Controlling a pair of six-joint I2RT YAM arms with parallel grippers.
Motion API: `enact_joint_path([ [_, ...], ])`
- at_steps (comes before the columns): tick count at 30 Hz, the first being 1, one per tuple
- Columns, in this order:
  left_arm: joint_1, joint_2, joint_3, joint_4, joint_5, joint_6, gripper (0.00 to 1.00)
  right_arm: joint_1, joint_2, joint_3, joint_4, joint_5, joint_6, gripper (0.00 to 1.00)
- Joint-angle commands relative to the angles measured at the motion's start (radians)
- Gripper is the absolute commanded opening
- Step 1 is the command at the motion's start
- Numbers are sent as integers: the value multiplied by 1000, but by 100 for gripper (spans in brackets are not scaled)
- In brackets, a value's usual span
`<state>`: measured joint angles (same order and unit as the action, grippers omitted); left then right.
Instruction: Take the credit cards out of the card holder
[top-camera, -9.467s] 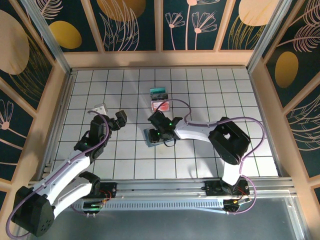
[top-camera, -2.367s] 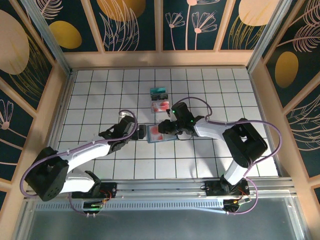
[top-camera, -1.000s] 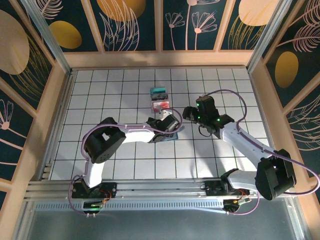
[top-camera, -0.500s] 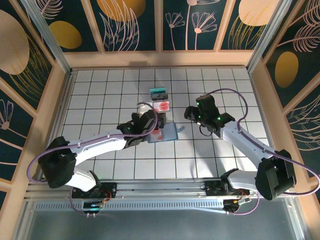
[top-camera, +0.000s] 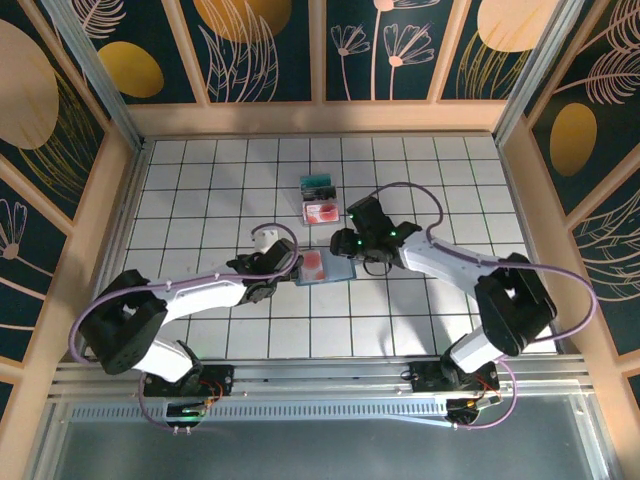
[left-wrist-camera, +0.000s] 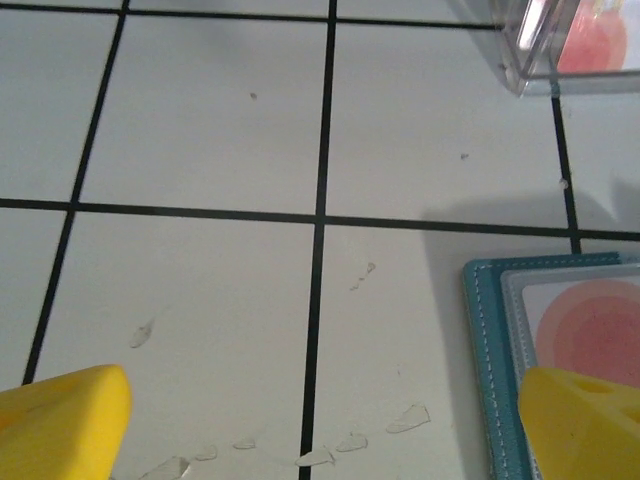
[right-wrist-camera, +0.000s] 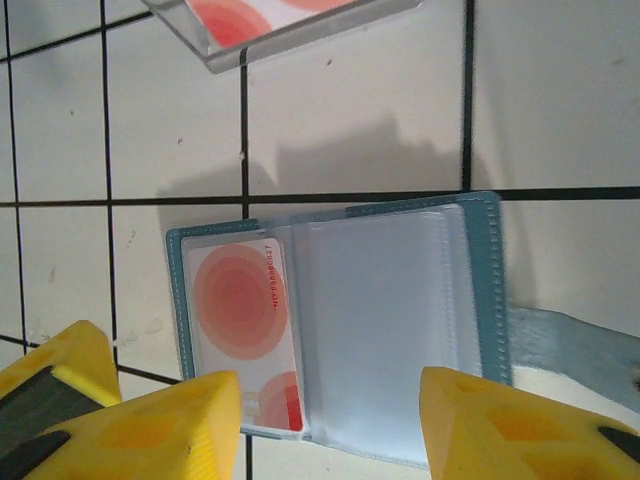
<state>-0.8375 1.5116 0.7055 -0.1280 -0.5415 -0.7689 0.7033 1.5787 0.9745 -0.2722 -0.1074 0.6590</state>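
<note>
1. The white gridded table carries everything.
2. The right gripper hangs over the card holder. Its jaws are apart and clamp nothing.
3. The left gripper sits low at the holder's left edge, jaws spread wide and empty. Its right fingertip overlaps the holder's corner.
4. The card holder lies open and flat near the table's middle, between the two grippers.
5. A pink-circled card sits in the holder's left pocket.
6. Just beyond the holder lies a pink card in a clear case, with a black card right behind it and a teal one farther back.
</note>
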Motion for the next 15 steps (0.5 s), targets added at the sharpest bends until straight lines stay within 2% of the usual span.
enact_joint_path([
  [1,8,31,7,54,24,-17,99,17,46,48,16,-64,20,49],
  [7,11,79,0,121,69,-31,99,22,106,64,31,-97,16,45],
  [15,12,122,-8,114,84,-51,99,24,165,73,63,-145,10,38],
])
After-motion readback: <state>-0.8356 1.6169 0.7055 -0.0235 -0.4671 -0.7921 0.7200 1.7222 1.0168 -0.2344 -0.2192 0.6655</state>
